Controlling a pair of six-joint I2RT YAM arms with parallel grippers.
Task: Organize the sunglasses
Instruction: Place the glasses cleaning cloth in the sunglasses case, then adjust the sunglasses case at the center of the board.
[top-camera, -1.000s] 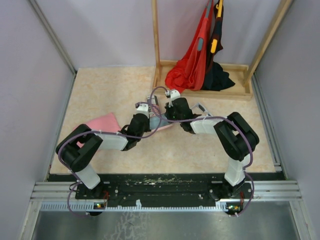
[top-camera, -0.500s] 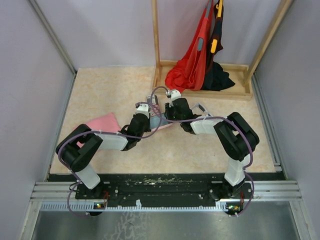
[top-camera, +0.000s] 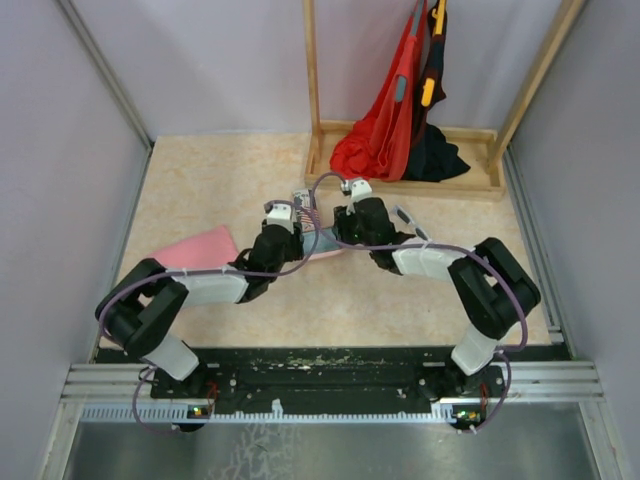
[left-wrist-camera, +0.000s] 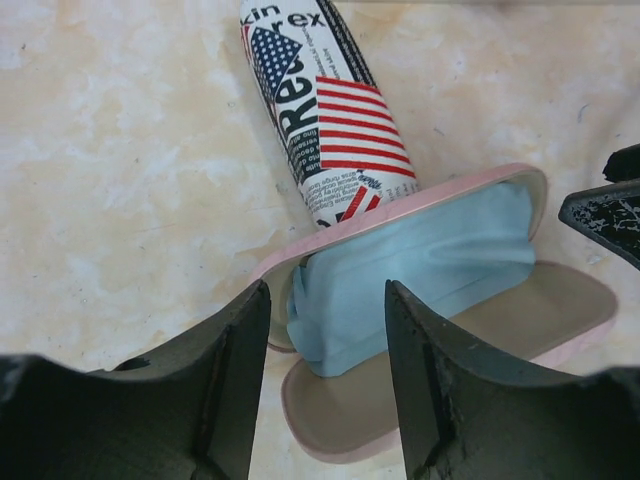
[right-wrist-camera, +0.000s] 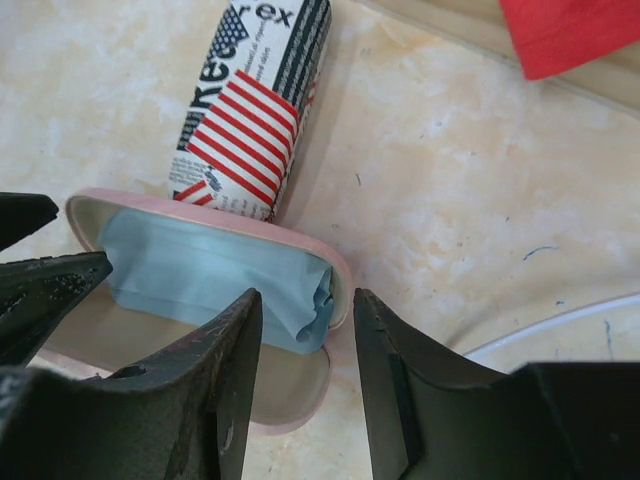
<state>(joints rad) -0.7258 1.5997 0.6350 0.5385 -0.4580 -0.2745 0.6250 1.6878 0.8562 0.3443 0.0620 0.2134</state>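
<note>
1. Clamshell case (left-wrist-camera: 570, 300) in pastel pink lies open at the middle of the table (top-camera: 220, 180), smooth oval shells hinged apart and a matte tan lining showing inside.
2. A soft, creased light-blue cloth (left-wrist-camera: 420, 265) fills the raised shell and bulges over its rim at one end.
3. A second, tube-like flag-printed case (left-wrist-camera: 320, 120) lies just behind, glossy with red and white stripes, stars and black newsprint lettering. Its near end touches the pink rim.
4. From my seat at the controls, the left gripper (left-wrist-camera: 326, 290) hangs over one end of the pink case, its blunt black fingers parted and clamped on nothing.
5. The right gripper (right-wrist-camera: 307, 297) faces it from the other end, fingers likewise spread and empty, with the case's rounded tip and a fold of cloth showing in the gap.
6. As for the sunglasses (top-camera: 402, 213), the overhead view shows only a thin pale outline on the tabletop just beside the right arm. It may be the slim-framed pair, though I cannot tell for sure.
7. The tabletop is mottled beige, marble-like.
8. At the back stands a bare wooden rack (top-camera: 400, 187) draped with limp red fabric (top-camera: 385, 120).
</note>
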